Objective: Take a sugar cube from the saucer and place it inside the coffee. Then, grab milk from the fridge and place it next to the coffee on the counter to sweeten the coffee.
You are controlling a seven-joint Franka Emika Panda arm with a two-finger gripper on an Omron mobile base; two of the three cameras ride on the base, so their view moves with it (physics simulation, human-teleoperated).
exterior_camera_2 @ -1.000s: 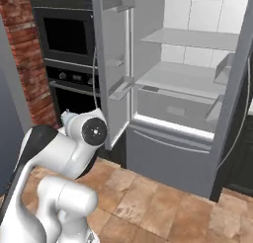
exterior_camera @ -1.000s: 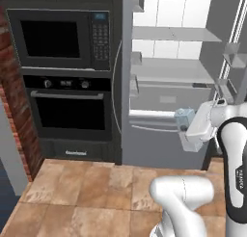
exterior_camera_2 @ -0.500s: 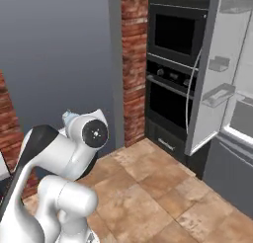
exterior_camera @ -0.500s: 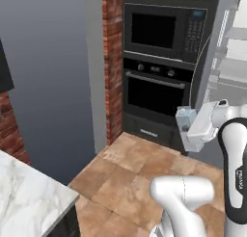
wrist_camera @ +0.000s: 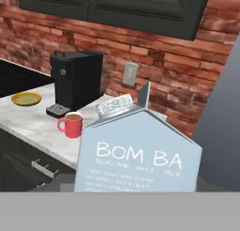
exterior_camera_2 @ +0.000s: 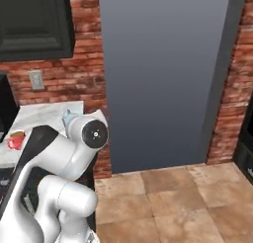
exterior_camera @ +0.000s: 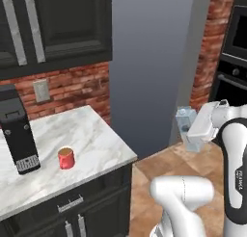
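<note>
The fingers (exterior_camera: pixel 189 131) are closed on the milk (wrist_camera: pixel 138 152), a light blue-grey carton with a gabled top that stands upright between them and carries the printed letters "BOM BA" on its face in the hand view. In the left base view the milk (exterior_camera: pixel 185 128) is held off the brown tiled floor (exterior_camera: pixel 190 159), at the end of the white arm, to the right of the table (exterior_camera: pixel 94 144) and well apart from it. Beyond the carton in the hand view lies the white marble-look table (wrist_camera: pixel 33 119) over dark cabinets. On it stands the coffee (wrist_camera: pixel 72 124), a red cup with a handle and brown liquid inside, just in front of a black coffee machine (wrist_camera: pixel 75 80). To the left of that machine, near the table's far edge, sits the saucer (wrist_camera: pixel 26 99), yellow-gold and round; whether anything lies on it cannot be told. In the left base view the coffee (exterior_camera: pixel 66 158) stands beside the coffee machine (exterior_camera: pixel 18 132), near the middle of the table, with a brick wall (exterior_camera: pixel 72 84) and a pale wall outlet (exterior_camera: pixel 41 90) behind. Dark upper cabinets (exterior_camera: pixel 53 24) hang above the wall. A flat grey panel (exterior_camera: pixel 154 62) rises to the right of the table, and part of a black wall oven (exterior_camera: pixel 234 58) shows at the far right edge.
</note>
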